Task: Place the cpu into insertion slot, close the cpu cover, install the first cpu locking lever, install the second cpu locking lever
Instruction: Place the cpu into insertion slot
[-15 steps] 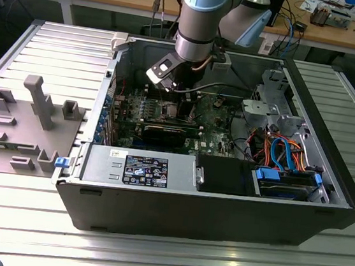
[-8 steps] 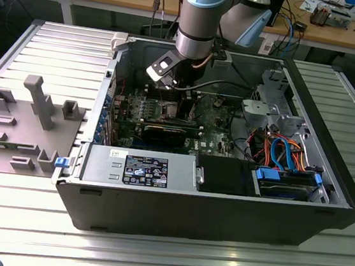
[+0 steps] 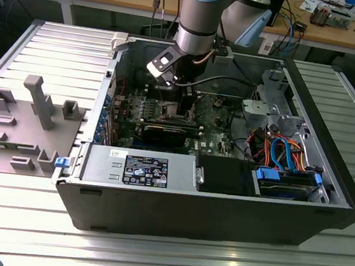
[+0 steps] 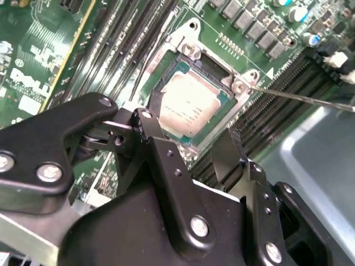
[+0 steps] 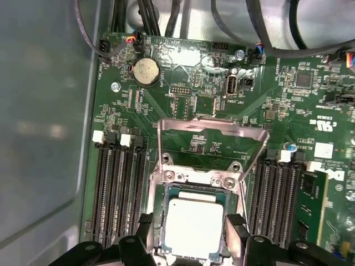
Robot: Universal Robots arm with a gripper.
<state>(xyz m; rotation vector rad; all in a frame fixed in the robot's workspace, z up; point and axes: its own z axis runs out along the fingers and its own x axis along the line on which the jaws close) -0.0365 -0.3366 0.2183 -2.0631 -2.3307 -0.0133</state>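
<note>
- The arm [image 3: 200, 20] reaches down into an open computer case [image 3: 187, 214] that lies on the slatted metal desk [image 3: 151, 255].
- The cpu [image 5: 194, 224] lies flat in the insertion slot [image 5: 194, 189] on the green motherboard [image 5: 183, 61].
- The jaws are spread wider than the chip, with one black finger [image 5: 237, 235] on either side, pinching nothing.
- The cpu cover [image 5: 211, 124] stands tilted up, open, beyond the socket.
</note>
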